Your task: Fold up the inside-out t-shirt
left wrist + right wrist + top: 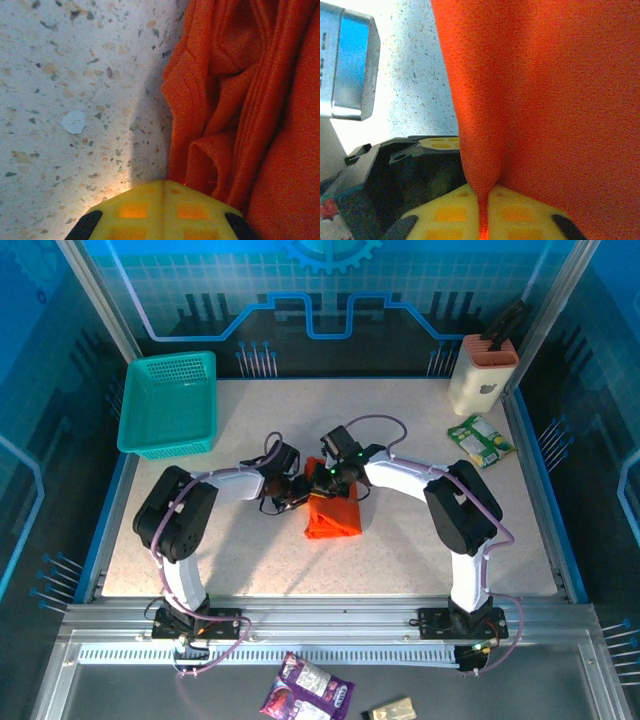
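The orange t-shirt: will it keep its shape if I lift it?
Probably floppy: the t-shirt bunches in soft creases. Likely thin and light: the right gripper pinches a fold almost flat. Expect sagging.

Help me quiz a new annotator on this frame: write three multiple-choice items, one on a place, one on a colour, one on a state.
1. Where on the speckled table is the teal plastic mesh basket?
A. far left corner
B. near right corner
C. centre

2. What colour is the thin-fabric t-shirt between the two arms?
A. white
B. bright orange
C. green

3. How are the right arm's fingers?
A. wide open
B. shut on the basket
C. shut on a fold of the t-shirt

Key:
1 A: the top view shows the basket at the far left corner.
2 B: the cloth is orange in the top view and both wrist views.
3 C: the right wrist view shows orange cloth pinched between them.
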